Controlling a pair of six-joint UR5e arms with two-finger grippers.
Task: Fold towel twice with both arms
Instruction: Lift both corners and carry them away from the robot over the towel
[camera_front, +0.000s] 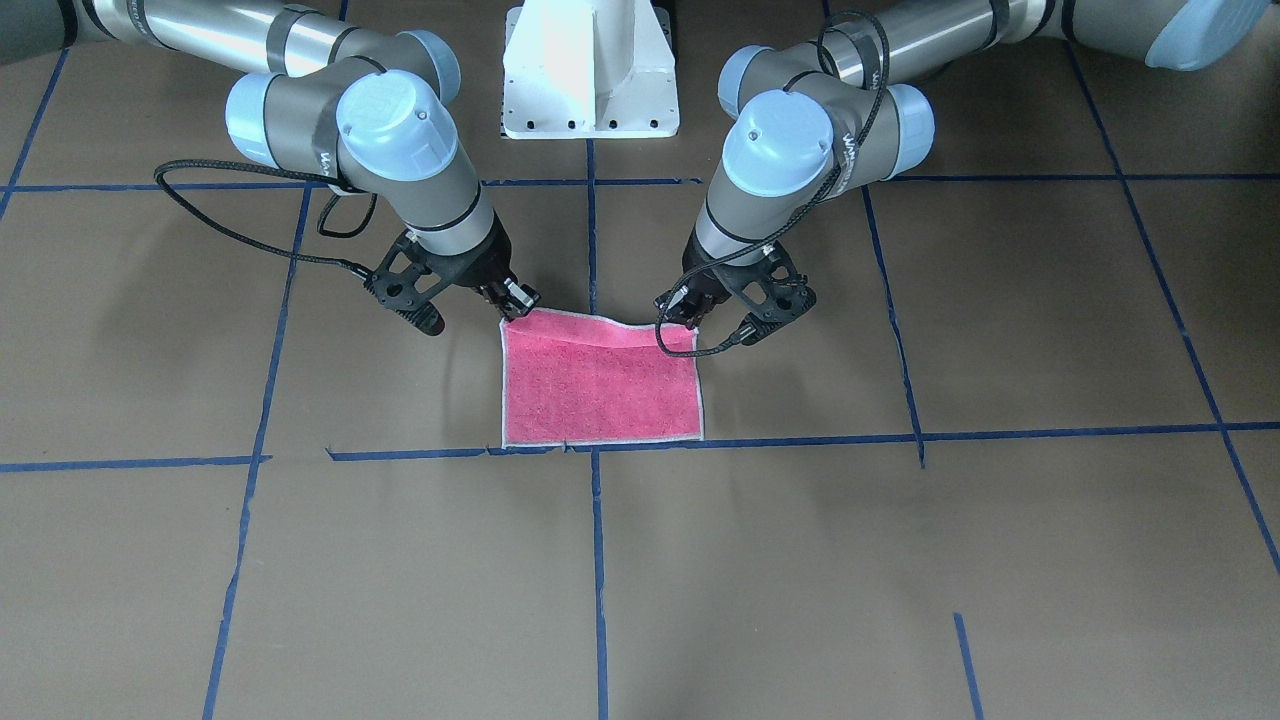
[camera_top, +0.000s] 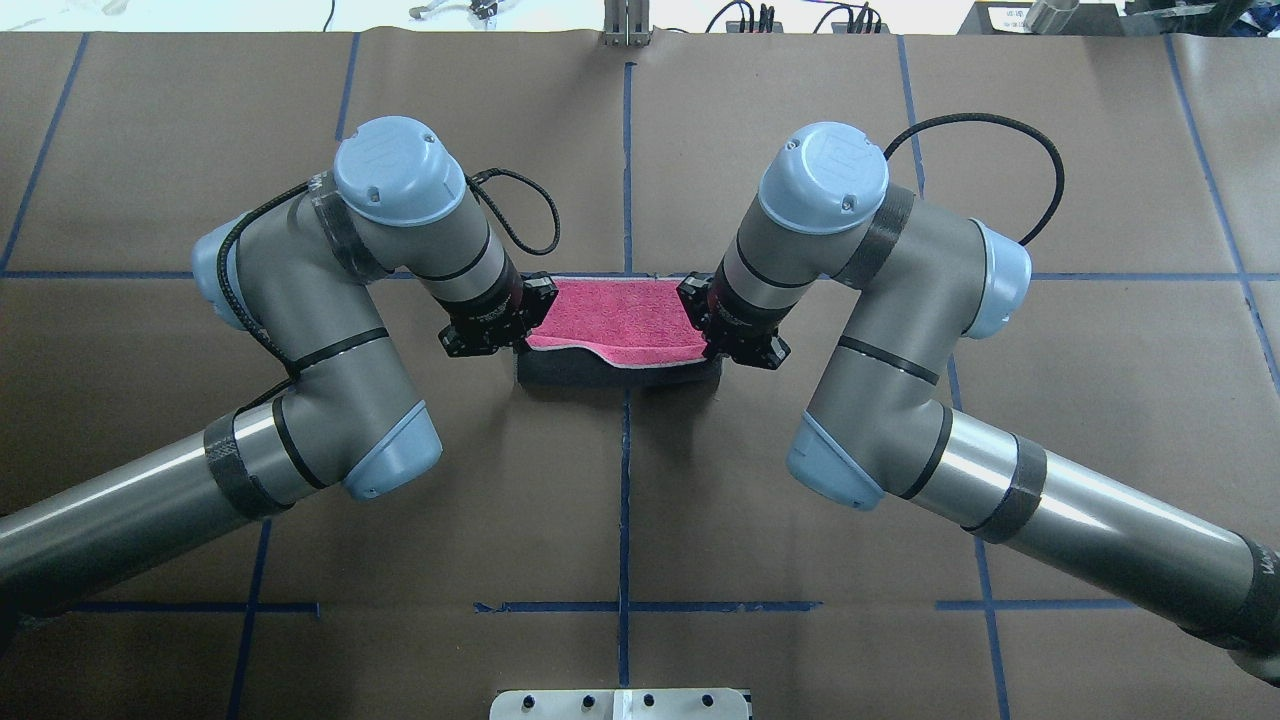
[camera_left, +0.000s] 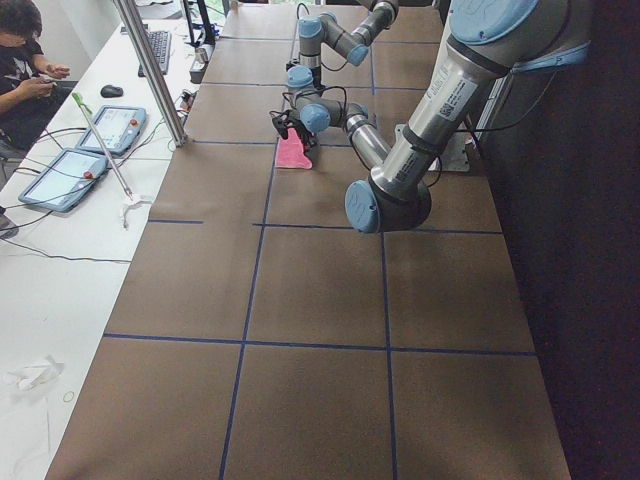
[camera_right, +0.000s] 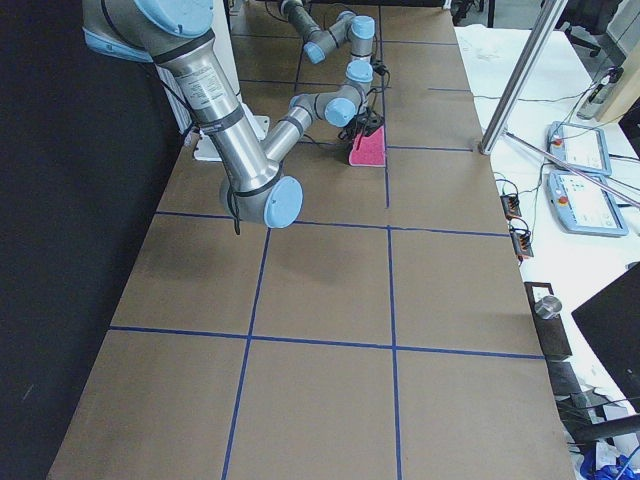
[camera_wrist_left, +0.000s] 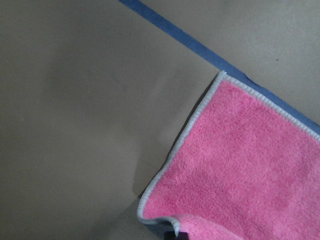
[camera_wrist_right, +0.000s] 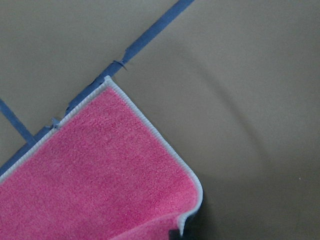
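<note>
The towel (camera_front: 600, 385) lies pink face up on the brown table, its far edge along a blue tape line. My left gripper (camera_front: 690, 312) is shut on the towel's near corner on my left. My right gripper (camera_front: 515, 300) is shut on the near corner on my right. Both corners are raised a little, so the near edge sags between them. In the overhead view the towel (camera_top: 622, 318) shows its grey underside below the lifted edge, between the left gripper (camera_top: 522, 340) and the right gripper (camera_top: 708, 345). The wrist views show the pink cloth (camera_wrist_left: 250, 165) (camera_wrist_right: 100, 175) running down to the far corners.
The white pedestal block (camera_front: 590, 70) stands behind the towel at the robot's base. Blue tape lines (camera_front: 597, 560) mark a grid on the table. In the exterior left view an operator (camera_left: 25, 60) sits beside tablets (camera_left: 65, 178) and a metal pole (camera_left: 150, 70).
</note>
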